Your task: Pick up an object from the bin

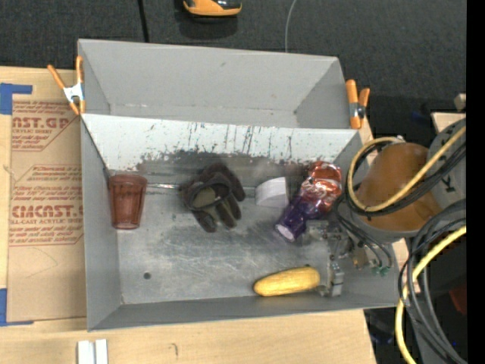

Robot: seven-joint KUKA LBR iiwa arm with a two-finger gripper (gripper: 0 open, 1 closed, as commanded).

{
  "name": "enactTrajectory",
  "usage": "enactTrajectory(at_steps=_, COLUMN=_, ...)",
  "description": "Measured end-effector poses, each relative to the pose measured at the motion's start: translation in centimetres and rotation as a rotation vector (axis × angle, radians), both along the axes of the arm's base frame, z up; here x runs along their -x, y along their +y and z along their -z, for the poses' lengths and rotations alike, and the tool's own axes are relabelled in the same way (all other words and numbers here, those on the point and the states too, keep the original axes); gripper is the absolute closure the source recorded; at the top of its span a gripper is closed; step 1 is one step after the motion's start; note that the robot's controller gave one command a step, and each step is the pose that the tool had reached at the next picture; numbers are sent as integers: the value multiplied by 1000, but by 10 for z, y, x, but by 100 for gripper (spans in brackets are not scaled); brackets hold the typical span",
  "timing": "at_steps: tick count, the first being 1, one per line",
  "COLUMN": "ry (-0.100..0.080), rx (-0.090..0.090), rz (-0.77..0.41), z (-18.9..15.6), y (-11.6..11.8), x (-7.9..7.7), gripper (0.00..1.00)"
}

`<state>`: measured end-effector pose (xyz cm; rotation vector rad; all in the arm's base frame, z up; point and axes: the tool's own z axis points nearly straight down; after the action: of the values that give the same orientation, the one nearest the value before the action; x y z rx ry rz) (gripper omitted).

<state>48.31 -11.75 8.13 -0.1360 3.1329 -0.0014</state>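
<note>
Against the left wall of the grey bin (189, 89), a reddish-brown plastic cup (126, 200); right of it, mid-floor, a dark glove (213, 196), then a white roll (271, 191) just beside a crinkled purple-and-red packet (307, 199) near the back wall. Along the front wall, right of centre, a yellow corn cob lying flat, its right tip just beside, perhaps touching, the gripper (333, 279), low at the bin's right side under the cabled wrist. Cannot tell from this angle whether spread or closed.
</note>
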Motion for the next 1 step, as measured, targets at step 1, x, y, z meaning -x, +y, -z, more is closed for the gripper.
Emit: enactTrajectory(at_steps=1, ry=-4, rx=1, rz=-64, z=6, y=35, x=-2, gripper=0)
